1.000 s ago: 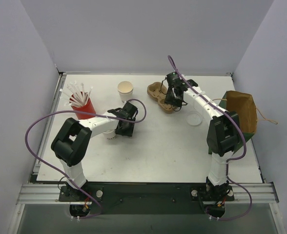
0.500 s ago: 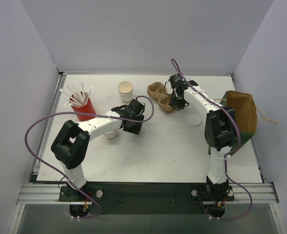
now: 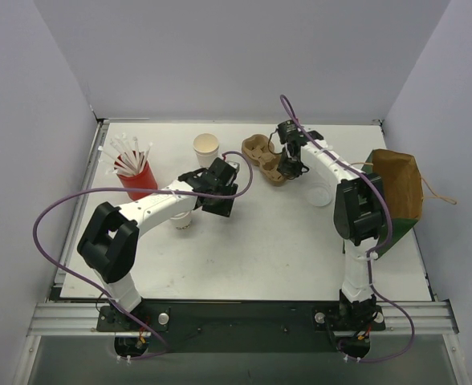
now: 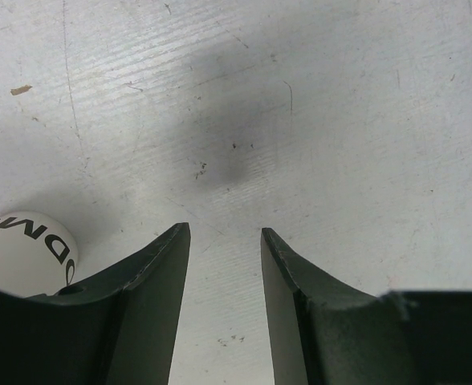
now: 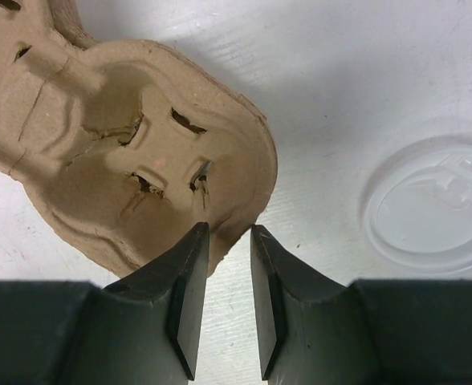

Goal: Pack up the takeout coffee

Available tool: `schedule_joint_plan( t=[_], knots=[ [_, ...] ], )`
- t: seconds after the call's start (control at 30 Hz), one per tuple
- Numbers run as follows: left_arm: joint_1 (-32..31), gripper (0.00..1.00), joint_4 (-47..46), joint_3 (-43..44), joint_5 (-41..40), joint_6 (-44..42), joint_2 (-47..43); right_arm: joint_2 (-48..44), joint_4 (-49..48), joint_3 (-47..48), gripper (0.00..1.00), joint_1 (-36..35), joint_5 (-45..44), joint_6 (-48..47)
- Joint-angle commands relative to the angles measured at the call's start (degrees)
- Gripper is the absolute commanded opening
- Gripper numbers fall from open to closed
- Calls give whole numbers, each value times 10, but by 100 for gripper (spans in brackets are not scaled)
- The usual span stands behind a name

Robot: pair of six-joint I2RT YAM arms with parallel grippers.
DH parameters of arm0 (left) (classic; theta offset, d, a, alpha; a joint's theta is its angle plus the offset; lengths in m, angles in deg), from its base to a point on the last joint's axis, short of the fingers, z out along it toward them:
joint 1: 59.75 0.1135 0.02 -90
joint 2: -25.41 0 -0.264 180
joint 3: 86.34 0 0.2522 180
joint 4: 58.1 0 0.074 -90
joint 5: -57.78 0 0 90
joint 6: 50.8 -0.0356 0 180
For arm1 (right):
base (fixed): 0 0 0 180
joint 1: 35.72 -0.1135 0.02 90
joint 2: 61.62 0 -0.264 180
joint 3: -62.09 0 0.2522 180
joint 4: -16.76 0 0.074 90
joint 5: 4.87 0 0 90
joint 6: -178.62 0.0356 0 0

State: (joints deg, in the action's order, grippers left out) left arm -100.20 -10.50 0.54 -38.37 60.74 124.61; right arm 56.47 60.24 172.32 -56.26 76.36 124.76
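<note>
While the left gripper (image 4: 224,234) hovered just to its right, the takeout coffee (image 3: 181,220) sat ungripped, left of centre on the table (image 3: 284,257).

To my eye the little paper cup looked light but easily dented, its lid liable to pop under a hard squeeze, so a gentle hold around the wall below the lid seemed wisest. The left gripper's fingers stood moderately apart over bare tabletop, holding nothing. The right gripper (image 5: 229,233) had its fingers nearly together, straddling the rim at the right end of the cardboard carrier (image 5: 99,136); whether they actually pinched it, I could not tell.
</note>
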Motion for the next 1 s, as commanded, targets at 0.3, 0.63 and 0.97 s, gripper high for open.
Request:
schedule_joint_plan(
  t=[0.3, 0.63, 0.97],
  knots=[
    [-2, 51, 10, 24, -4, -9, -25, 25, 5, 25, 14, 6, -11, -1],
    [-2, 51, 17, 41, 2, -8, -26, -7, 36, -6, 0, 11, -5, -62],
    [5, 51, 32, 130, -6, 1, 3, -44, 65, -46, 0, 26, -14, -141]
  ],
)
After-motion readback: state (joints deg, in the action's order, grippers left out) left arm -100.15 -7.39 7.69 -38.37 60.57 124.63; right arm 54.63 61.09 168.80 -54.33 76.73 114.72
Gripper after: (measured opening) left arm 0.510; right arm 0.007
